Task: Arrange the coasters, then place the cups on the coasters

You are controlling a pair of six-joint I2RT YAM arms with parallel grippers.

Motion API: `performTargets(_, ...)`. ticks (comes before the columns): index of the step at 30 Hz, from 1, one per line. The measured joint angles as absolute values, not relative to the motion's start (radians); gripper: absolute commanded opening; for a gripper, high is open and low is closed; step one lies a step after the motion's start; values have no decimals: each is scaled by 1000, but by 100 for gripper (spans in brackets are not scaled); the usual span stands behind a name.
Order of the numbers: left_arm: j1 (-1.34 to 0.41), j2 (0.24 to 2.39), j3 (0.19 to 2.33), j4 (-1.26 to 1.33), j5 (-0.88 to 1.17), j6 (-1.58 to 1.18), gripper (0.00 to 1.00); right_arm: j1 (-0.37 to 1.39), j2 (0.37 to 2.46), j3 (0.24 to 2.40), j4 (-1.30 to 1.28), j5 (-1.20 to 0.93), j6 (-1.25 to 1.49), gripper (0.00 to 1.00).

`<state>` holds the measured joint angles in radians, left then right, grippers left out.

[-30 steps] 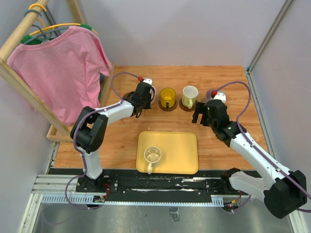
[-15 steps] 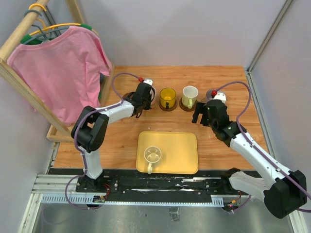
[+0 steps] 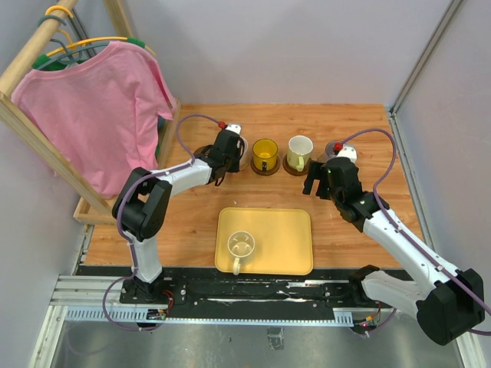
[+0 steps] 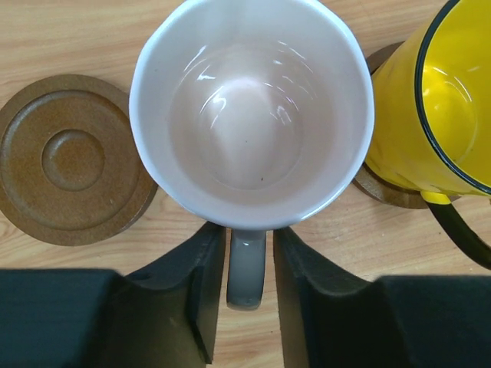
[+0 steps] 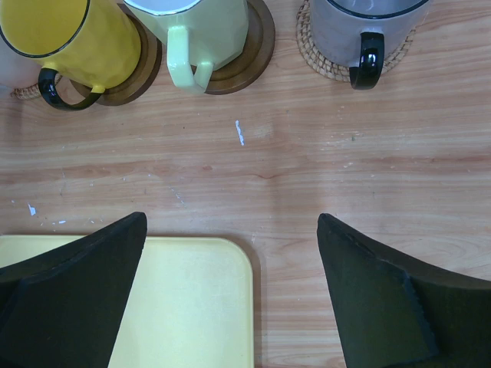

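In the left wrist view a pale pink cup [image 4: 252, 115] stands upright, its handle between my left gripper's [image 4: 247, 230] fingers. The jaws are open, with thin gaps on both sides of the handle. An empty brown coaster [image 4: 73, 157] lies to its left. To its right the yellow cup [image 3: 265, 153] and the white-green cup [image 3: 300, 149] each stand on a brown coaster [image 5: 257, 46]. The greyish cup [image 5: 368, 23] stands on a woven coaster [image 5: 318, 54]. A cream cup [image 3: 242, 245] sits in the yellow tray [image 3: 284, 230]. My right gripper [image 3: 314, 184] hovers wide open and empty over the tray's far right corner.
A wooden rack [image 3: 34, 130] with a pink shirt [image 3: 96, 107] on a hanger leans along the table's left side. Grey walls enclose the back and the right side. Bare wood [image 5: 307, 153] lies between the cup row and the tray.
My left gripper's jaws have parted a little from the pink cup's handle. Neither arm has shifted, and the cups and coasters stay where they were.
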<state>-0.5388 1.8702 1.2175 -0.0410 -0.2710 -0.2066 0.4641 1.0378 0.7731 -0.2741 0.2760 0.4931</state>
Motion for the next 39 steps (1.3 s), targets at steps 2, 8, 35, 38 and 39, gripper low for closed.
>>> performTargets(2, -539, 1870, 1217, -39, -272, -209, 45, 464, 1038, 773, -274, 274, 493, 94)
performTargets(8, -539, 1870, 1217, -39, -273, -213, 50, 464, 1038, 773, -274, 265, 495, 94)
performTargets(35, -624, 1269, 902, -290, -193, -312, 100, 464, 1028, 773, -284, 265, 497, 95)
performTargets(38, -657, 1158, 846, -354, -120, -336, 100, 464, 1034, 773, -287, 273, 496, 96)
performTargets(39, -662, 1119, 831, -378, -96, -346, 100, 464, 1037, 773, -289, 274, 496, 96)
